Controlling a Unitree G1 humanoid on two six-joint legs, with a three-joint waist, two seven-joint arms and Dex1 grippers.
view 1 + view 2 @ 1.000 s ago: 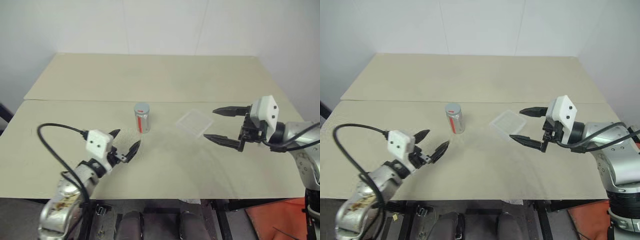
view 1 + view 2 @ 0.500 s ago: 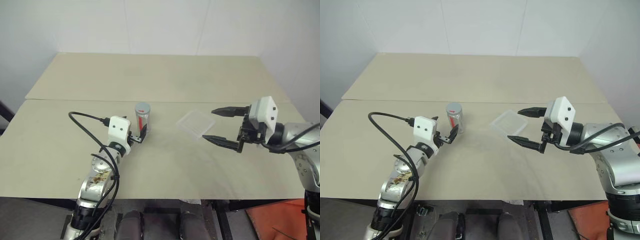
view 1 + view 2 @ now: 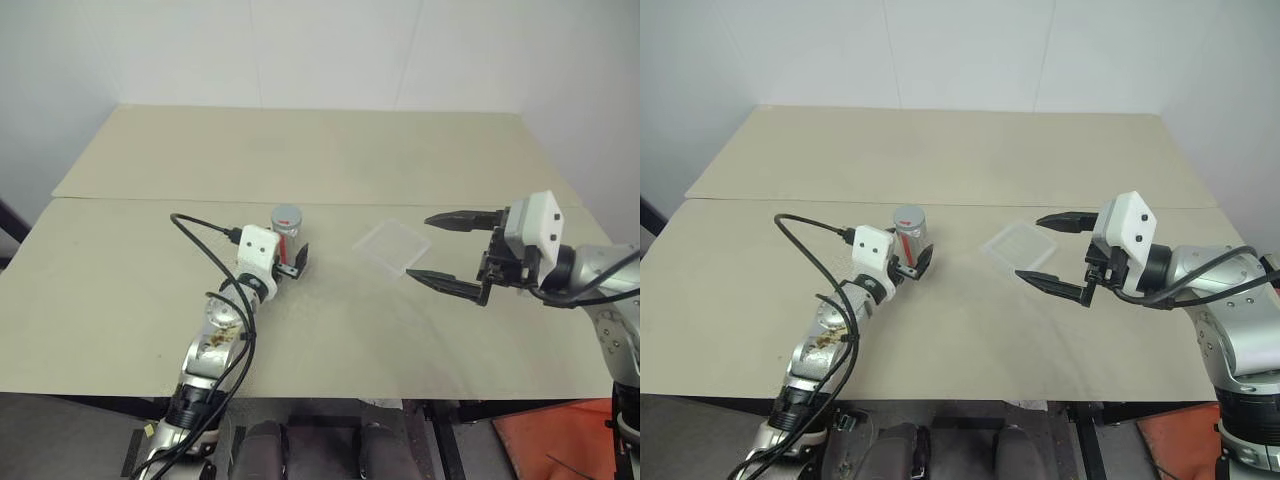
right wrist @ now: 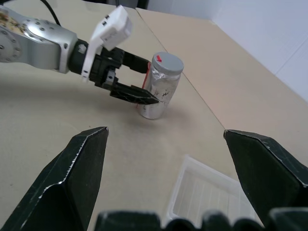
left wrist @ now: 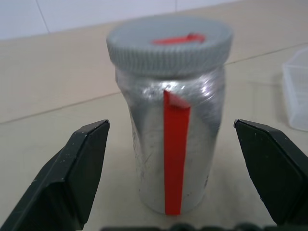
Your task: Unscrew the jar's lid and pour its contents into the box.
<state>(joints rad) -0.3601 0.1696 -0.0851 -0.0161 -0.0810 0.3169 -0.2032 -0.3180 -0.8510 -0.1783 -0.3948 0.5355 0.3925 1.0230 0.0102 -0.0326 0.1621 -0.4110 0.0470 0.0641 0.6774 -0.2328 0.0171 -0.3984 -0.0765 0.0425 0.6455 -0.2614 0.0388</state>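
The silvery jar (image 5: 197, 144) with a red stripe stands upright on the table, its grey lid (image 5: 168, 45) screwed on. My left gripper (image 5: 172, 127) is open, one finger on each side of the jar with gaps to both. The contents are hidden inside the jar. The clear box (image 3: 390, 245) lies to the right of the jar (image 3: 287, 222). My right gripper (image 3: 421, 247) hovers open just past the box's right edge, empty, pointing left toward the jar (image 4: 161, 91).
The beige table (image 3: 330, 330) is made of two panels with a seam (image 3: 150, 200) behind the jar. A black cable (image 3: 205, 235) loops off my left wrist above the tabletop. A white wall rises behind the table.
My left arm has swung forward and to the right, from the near-left part of the table to the jar, its open fingers now straddling it. The right arm has stayed put.
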